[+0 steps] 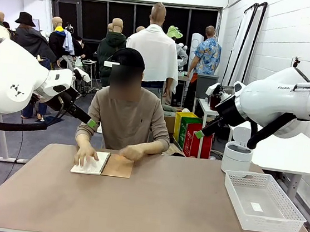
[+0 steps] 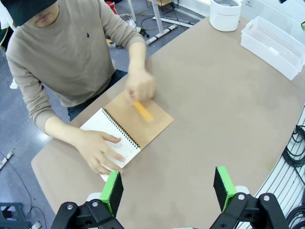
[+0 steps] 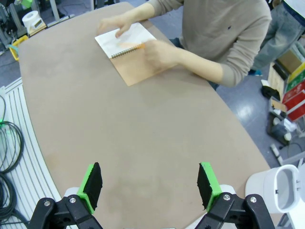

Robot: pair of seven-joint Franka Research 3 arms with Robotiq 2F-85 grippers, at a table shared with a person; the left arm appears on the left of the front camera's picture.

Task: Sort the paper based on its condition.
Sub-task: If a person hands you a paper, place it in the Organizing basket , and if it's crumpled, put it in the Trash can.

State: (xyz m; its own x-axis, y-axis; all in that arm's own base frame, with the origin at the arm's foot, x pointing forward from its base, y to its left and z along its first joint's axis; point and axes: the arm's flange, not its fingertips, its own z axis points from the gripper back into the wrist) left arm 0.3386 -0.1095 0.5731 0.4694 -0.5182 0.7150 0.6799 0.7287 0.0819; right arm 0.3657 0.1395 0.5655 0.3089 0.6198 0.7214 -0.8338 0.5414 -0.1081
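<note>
Loose paper is out of view. A spiral-bound notebook (image 1: 116,167) lies open at the table's far side, white page up, brown cover folded out beside it. The person presses one hand (image 1: 85,154) flat on the page and holds an orange pen (image 2: 142,110) over the cover (image 2: 155,125) with the other. My left gripper (image 1: 91,123) hangs open high above the table's left, empty; in its wrist view (image 2: 167,183) the notebook lies ahead of the fingers. My right gripper (image 1: 199,134) is open and empty too, raised at the right, looking down over bare table (image 3: 150,183) with the notebook (image 3: 136,71) far ahead.
A white mesh basket (image 1: 262,222) stands at the table's right edge with a small white scrap (image 1: 256,206) on its floor. Behind it stands a white cylindrical bin (image 1: 236,157). The brown tabletop (image 1: 161,206) stretches between me and the notebook.
</note>
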